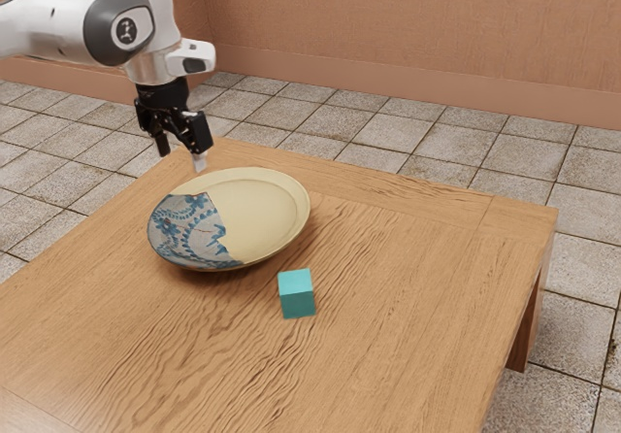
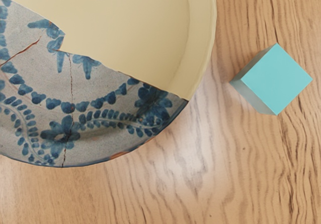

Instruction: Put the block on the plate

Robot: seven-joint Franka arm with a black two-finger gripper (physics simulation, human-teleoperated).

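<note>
In the exterior view, a teal block (image 1: 297,295), an even-sided cube, sat on the tabletop (image 1: 417,287) at the plate's (image 1: 254,205) five o'clock, one face toward six. The hand (image 1: 180,153), at eleven, stood wide. The arm's (image 1: 49,23) emblem (image 1: 126,31) was too small to read.

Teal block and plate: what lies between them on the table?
A bare strip of wooden tabletop lies between the block and the plate; the exterior and wrist views both show it.

Gap over tbl (image 1: 417,278) btwn plate (image 1: 257,210) & block (image 1: 297,299), open air above both, raised rim (image 2: 204,43) blocking low on plate side
</note>
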